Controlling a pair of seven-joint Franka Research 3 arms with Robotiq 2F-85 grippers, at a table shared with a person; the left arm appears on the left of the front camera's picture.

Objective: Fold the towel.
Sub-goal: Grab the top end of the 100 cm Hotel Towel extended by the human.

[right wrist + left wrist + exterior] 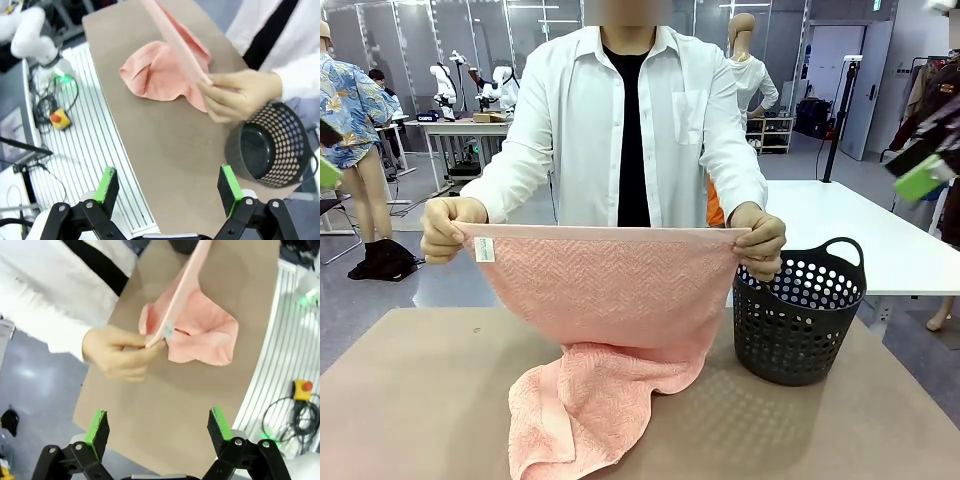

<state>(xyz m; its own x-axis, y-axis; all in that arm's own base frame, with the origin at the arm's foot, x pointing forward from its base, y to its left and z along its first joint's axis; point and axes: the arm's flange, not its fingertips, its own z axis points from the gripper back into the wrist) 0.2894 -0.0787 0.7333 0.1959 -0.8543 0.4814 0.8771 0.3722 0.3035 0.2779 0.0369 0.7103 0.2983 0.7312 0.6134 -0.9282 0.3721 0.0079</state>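
1. Your left hand (158, 421) hangs above the near edge of the tabletop (150, 405). Its green-padded fingers are spread wide, with nothing between them.
2. Your right hand (167, 179) hangs above the same edge. It too is spread wide and empty.
3. Across the tabletop from you, a person (570, 120) in a white shirt over a black top holds the salmon-pink towel (600, 300) up in the air.
4. The person's hand on your left (445, 228) and the person's hand on your right (760, 240) each pinch one top corner. The towel's plain-banded top edge is pulled taut between them.
5. A small white label (484, 249) sits just below that edge, beside the corner on your left.
6. The towel hangs down in a curve. Its lower part lies bunched on the middle of the tabletop, trailing toward you.
7. A dark grey perforated laundry basket (790, 340) with a loop handle stands on the tabletop to your right, just beside the hanging towel.
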